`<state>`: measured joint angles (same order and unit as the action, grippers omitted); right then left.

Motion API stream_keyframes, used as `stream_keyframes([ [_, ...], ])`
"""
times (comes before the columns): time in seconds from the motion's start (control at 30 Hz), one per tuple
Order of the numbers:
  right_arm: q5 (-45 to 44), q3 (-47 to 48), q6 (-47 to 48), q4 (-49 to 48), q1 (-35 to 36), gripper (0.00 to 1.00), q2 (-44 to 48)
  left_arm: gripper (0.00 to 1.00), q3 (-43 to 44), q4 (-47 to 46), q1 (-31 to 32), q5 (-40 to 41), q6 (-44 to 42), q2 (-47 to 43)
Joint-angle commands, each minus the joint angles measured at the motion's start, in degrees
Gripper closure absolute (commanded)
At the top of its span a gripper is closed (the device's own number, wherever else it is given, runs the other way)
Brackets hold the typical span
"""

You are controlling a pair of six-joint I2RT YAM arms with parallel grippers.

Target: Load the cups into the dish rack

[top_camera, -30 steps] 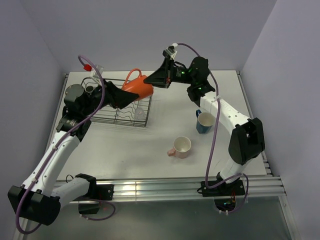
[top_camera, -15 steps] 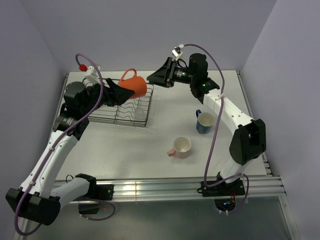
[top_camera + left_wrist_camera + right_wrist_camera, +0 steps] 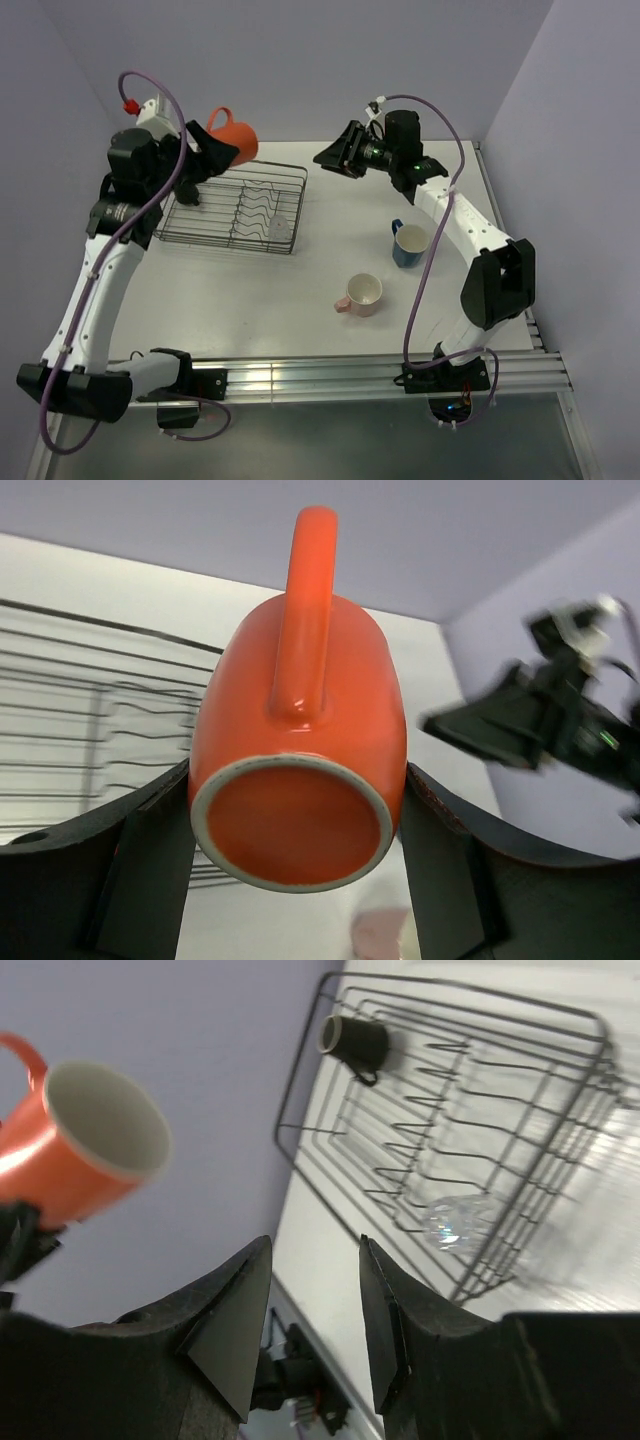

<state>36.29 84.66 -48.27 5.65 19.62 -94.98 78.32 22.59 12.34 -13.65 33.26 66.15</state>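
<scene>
Holding the orange mug (image 3: 236, 134) in the air w/ our left gripper (image 3: 210, 150), we have its fingers clamped on the mug's sides. The handle is up and the mug is raised clear of the dish rack (image 3: 225, 243), by its far side. Our right gripper (image 3: 312, 1310) hangs past the rack's right end, fingers apart, nothing btwn them. Dark brown mug (image 3: 355, 1040) & glass tumbler (image 3: 455, 1222) sit inside the rack. Blue mug (image 3: 410, 245) & pink mug (image 3: 362, 293) stand on the table (image 3: 250, 300), near each other.
</scene>
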Motion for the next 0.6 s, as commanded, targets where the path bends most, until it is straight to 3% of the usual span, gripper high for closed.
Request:
stream_keyframes([
  [0.0, -7.0, 0.1, 6.2, 5.2, -0.4, 0.52, 4.5, 1.00, 7.5, 3.0, -4.8, 6.0, -1.8, 5.5],
  [0.33, -13.7, -1.4, 12.8, 12.0, -0.4, 0.52, 7.8, 1.00, 27.0, 20.6, -8.6, 16.5, -9.9, 28.5],
  [0.57, -14.3, -1.6, 14.9, 13.8, -0.4, 0.52, 8.2, 1.00, 37.0, 29.2, -8.6, 20.3, -14.5, 37.9],
])
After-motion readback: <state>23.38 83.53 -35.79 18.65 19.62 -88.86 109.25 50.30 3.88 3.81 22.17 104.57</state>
